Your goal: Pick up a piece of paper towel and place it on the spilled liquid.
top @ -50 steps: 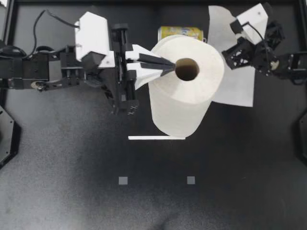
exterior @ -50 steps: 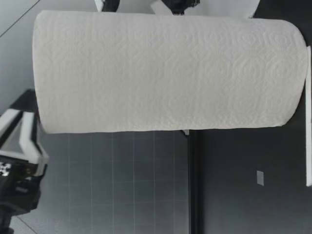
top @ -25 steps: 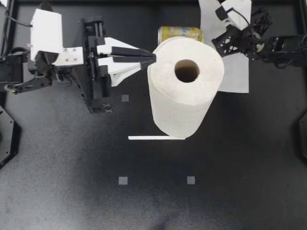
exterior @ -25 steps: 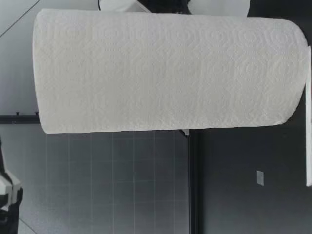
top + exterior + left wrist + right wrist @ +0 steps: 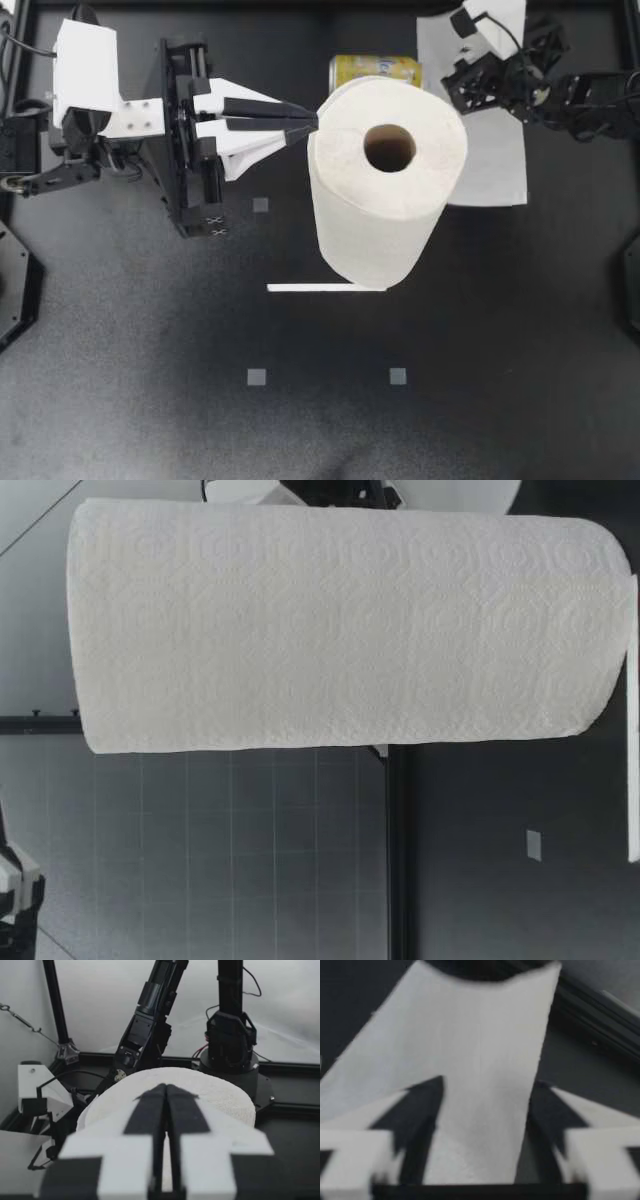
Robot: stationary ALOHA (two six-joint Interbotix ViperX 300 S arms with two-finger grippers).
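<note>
White sheet [image 5: 490, 150] lies flat on the table [image 5: 150, 350], beside the roll [image 5: 385, 200] and partly behind it. Right gripper [image 5: 470, 62] is over the sheet's far end. Right wrist view: fingers [image 5: 415, 1120] spread wide, sheet [image 5: 480, 1070] running between them and out ahead; no pinch on it.

Left gripper [image 5: 312, 118]: fingers [image 5: 145, 1115] pressed together, nothing between them, tips at the roll's top rim, well apart from the sheet.

Roll stands upright in the top view.

Yellow can [image 5: 375, 70] lies on its side behind the roll. Its print is too small to read. Two small grey squares [image 5: 257, 377] on the table bear no writing that I can make out.
</note>
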